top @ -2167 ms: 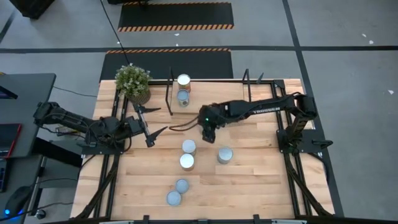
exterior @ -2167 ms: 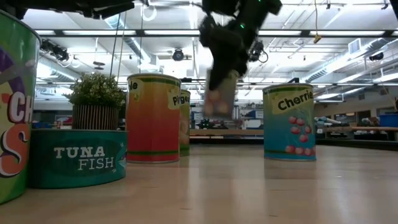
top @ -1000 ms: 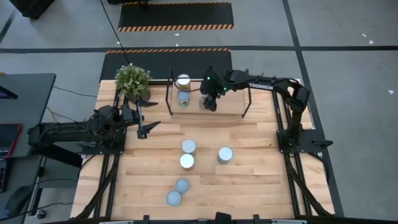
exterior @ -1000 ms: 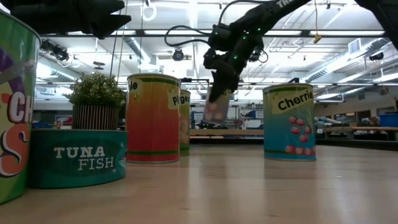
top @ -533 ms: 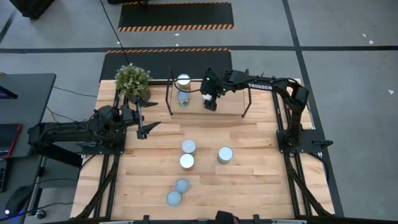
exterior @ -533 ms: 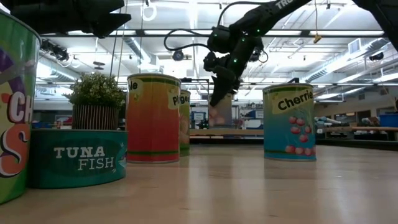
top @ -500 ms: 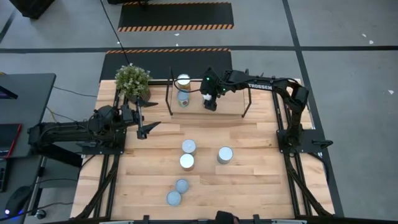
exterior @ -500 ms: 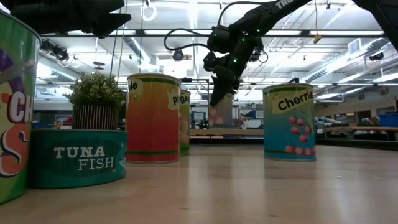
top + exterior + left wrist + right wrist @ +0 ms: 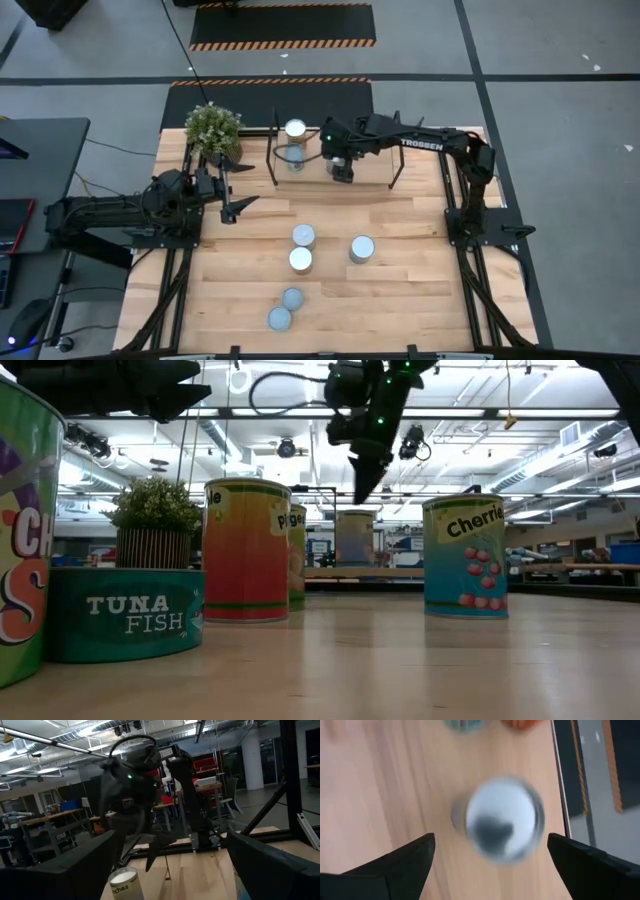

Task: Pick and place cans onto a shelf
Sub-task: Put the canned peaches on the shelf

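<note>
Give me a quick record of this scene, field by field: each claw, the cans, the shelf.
right claw: open, above the just-placed can on the shelf
left claw: open, waiting at the table's left side
cans on shelf: the placed can plus a stacked pair beside it
cans on table: five
other: potted plant at the far left corner

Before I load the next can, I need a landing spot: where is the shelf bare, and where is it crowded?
The shelf is bare from the right pincer to its right-hand rods. The left end is crowded: two cans stand there, and a third sits under the open pincer.
</note>
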Robot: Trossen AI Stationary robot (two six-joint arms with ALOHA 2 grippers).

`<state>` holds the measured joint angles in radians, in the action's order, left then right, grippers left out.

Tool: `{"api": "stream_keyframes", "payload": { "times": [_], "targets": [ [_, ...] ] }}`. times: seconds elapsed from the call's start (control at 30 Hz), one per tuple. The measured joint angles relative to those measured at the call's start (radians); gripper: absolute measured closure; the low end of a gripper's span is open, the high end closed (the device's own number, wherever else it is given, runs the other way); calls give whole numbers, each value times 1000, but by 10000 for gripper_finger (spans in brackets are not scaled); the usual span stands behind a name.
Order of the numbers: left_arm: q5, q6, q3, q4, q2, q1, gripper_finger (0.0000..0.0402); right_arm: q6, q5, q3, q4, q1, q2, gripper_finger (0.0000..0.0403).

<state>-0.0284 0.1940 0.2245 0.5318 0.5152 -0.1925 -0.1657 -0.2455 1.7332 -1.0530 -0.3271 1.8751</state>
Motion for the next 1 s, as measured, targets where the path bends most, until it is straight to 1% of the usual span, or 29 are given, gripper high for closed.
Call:
{"api": "stream_keyframes", "payload": {
  "times": [0.13,0.23,0.27,0.37,0.5,0.67,0.8,1.0],
  "targets": [
    [0,0,0,0,0,0,24,95,-83,-1,-122,15,0,9],
    [0,0,0,1,0,0,24,151,-189,-33,-137,17,-1,9],
    [0,-1,0,0,0,0,24,162,-209,-49,-140,11,0,9],
    [0,-7,0,1,0,0,24,178,-218,-109,-97,-18,0,9],
    [0,-8,0,1,0,0,24,215,-225,-183,51,-56,1,9],
    [0,-7,0,1,0,0,24,253,-160,-234,204,-48,1,9],
    [0,-6,0,1,0,0,24,268,-133,-237,226,2,1,10],
    [0,-7,0,1,0,0,24,268,-170,-237,229,44,1,10]
  ]
}}
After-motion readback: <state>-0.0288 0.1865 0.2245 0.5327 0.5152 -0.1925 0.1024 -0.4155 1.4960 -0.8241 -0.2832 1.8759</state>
